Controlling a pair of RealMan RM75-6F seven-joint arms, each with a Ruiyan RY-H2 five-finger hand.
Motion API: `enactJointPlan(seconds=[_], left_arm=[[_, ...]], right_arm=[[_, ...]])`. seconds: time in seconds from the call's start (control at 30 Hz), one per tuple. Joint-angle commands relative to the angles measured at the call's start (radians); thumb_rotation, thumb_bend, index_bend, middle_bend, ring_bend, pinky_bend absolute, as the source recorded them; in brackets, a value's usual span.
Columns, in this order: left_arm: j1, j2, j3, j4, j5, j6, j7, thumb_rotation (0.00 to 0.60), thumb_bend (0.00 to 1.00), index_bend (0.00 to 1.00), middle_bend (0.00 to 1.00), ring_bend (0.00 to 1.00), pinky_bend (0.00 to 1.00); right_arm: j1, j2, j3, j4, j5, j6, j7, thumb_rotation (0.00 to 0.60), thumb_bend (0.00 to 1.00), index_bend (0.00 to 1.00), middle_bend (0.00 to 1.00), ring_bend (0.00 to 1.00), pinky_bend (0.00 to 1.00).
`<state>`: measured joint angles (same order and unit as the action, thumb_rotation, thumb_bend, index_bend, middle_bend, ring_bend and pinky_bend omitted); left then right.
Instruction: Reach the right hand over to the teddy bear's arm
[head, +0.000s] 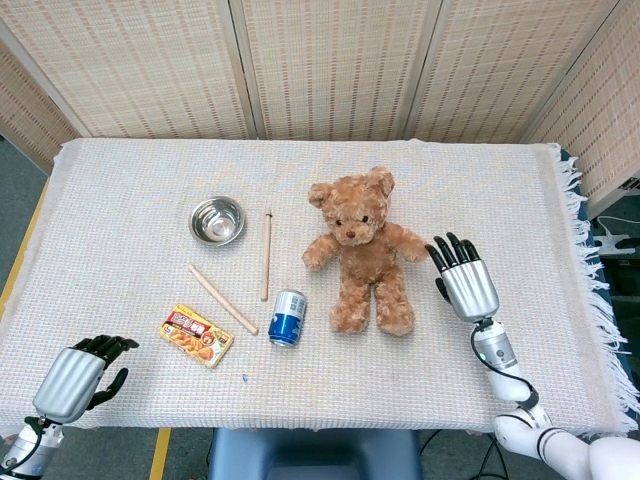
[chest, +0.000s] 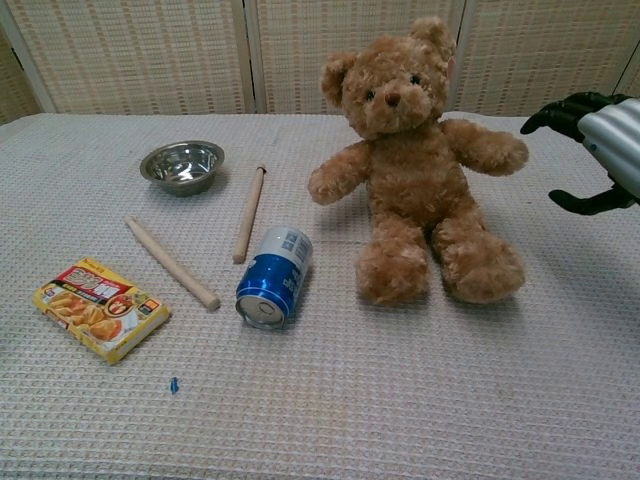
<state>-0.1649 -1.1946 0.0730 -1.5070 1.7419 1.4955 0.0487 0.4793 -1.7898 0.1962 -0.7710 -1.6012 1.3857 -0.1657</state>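
Note:
A brown teddy bear (head: 362, 250) (chest: 415, 165) sits upright at the middle of the cloth-covered table, arms spread. My right hand (head: 463, 277) (chest: 598, 145) hovers open, fingers apart and pointing away from me, just right of the bear's outstretched arm (head: 411, 243) (chest: 486, 146). A small gap still shows between the fingertips and the paw. My left hand (head: 78, 373) hovers over the table's near left corner with its fingers curled in on nothing; the chest view does not show it.
Left of the bear lie a blue can (head: 287, 317) on its side, two wooden sticks (head: 265, 254) (head: 223, 299), a steel bowl (head: 217, 220) and a yellow food box (head: 196, 335). The cloth's fringed edge (head: 590, 270) runs down the right side.

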Motion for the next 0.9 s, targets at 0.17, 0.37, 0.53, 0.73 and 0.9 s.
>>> enactJointPlan(seconds=[0.17, 0.37, 0.53, 0.73, 0.9], left_arm=[[-0.001, 0.002, 0.003, -0.002, 0.002, -0.005, -0.002, 0.6, 0.44, 0.33, 0.39, 0.36, 0.51], [-0.002, 0.002, 0.004, -0.002, 0.003, -0.006, -0.005, 0.6, 0.44, 0.33, 0.39, 0.36, 0.51], [-0.003, 0.003, 0.007, -0.002, 0.006, -0.007, -0.01, 0.6, 0.44, 0.33, 0.39, 0.36, 0.51], [-0.003, 0.005, 0.008, -0.002, 0.01, -0.002, -0.019, 0.6, 0.44, 0.33, 0.39, 0.36, 0.51], [-0.004, 0.005, 0.009, 0.0, 0.014, -0.002, -0.021, 0.6, 0.44, 0.33, 0.39, 0.36, 0.51]], right_arm=[[0.074, -0.118, -0.006, 0.207, 0.008, -0.004, 0.042, 0.6, 0.19, 0.25, 0.21, 0.15, 0.29], [0.111, -0.182, -0.009, 0.315, 0.02, -0.003, 0.075, 0.6, 0.19, 0.26, 0.21, 0.15, 0.3], [0.134, -0.227, -0.013, 0.398, 0.029, 0.01, 0.102, 0.6, 0.19, 0.28, 0.23, 0.16, 0.34], [0.16, -0.273, -0.008, 0.488, 0.047, 0.036, 0.133, 0.6, 0.19, 0.35, 0.3, 0.23, 0.44], [0.178, -0.304, -0.007, 0.551, 0.061, 0.054, 0.149, 0.6, 0.19, 0.39, 0.35, 0.28, 0.51]])
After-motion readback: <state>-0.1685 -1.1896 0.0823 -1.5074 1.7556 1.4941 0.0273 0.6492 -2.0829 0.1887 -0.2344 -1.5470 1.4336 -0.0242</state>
